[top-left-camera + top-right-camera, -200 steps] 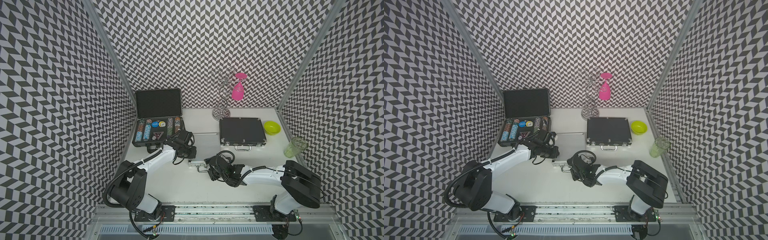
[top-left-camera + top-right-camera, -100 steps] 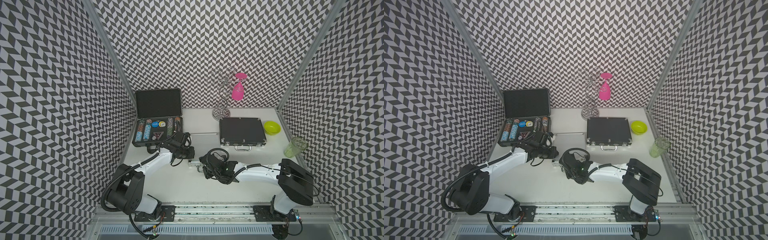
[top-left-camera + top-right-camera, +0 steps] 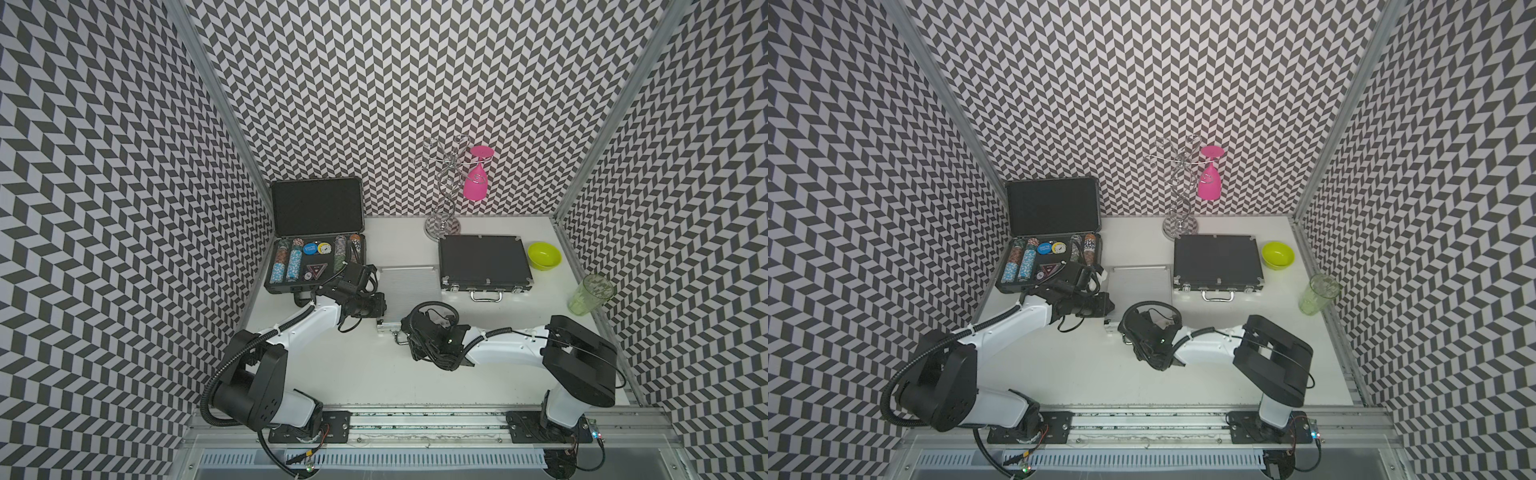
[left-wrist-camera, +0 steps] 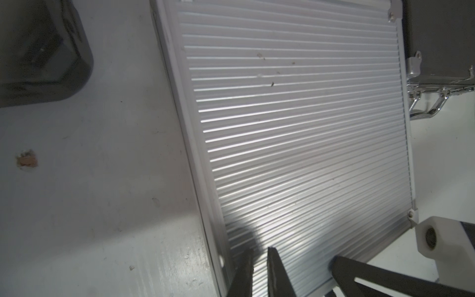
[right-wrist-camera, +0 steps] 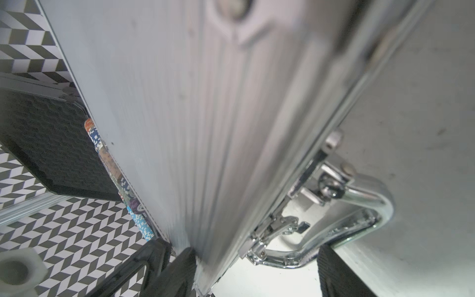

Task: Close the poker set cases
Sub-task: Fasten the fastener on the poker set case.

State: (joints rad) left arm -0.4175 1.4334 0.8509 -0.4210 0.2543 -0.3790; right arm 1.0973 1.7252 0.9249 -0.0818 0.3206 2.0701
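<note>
White tabletop (image 3: pixel 365 374), chevron walls. Silver ribbed poker case (image 3: pixel 407 286) lies mid-table, lid down, between open black chip case (image 3: pixel 316 208) and closed black case (image 3: pixel 484 259). Left gripper (image 4: pixel 261 250) is nearly pressed together over the silver lid. Right gripper (image 5: pixel 253 249) is spread, straddling the front edge with the handle (image 5: pixel 385 205).

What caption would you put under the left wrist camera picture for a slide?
Left gripper, nearly shut, at the edge of the ribbed silver case on the white table.
</note>
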